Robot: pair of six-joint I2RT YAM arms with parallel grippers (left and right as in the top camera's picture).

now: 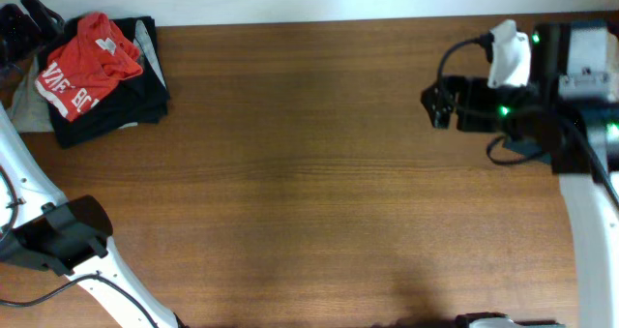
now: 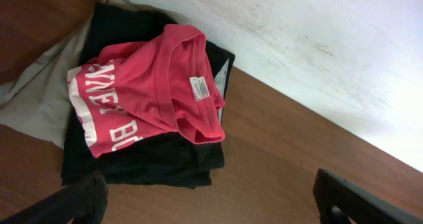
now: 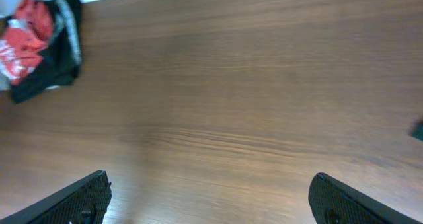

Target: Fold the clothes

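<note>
Table (image 1: 319, 173): wooden. Clothes (image 1: 97, 72): piled at its corner under the left gripper (image 2: 210, 184), with the red T-shirt (image 2: 145, 98) crumpled on top. If you pinch deep, you will likely lift several layers. Right gripper (image 3: 210, 184): well apart. Both jaws wide, empty.

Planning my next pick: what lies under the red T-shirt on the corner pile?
A folded black garment, with pale grey fabric sticking out beneath it. How many layers the black stack holds is hidden.

red T-shirt (image 2: 142, 102) atop black garment (image 2: 152, 161); folded
</note>
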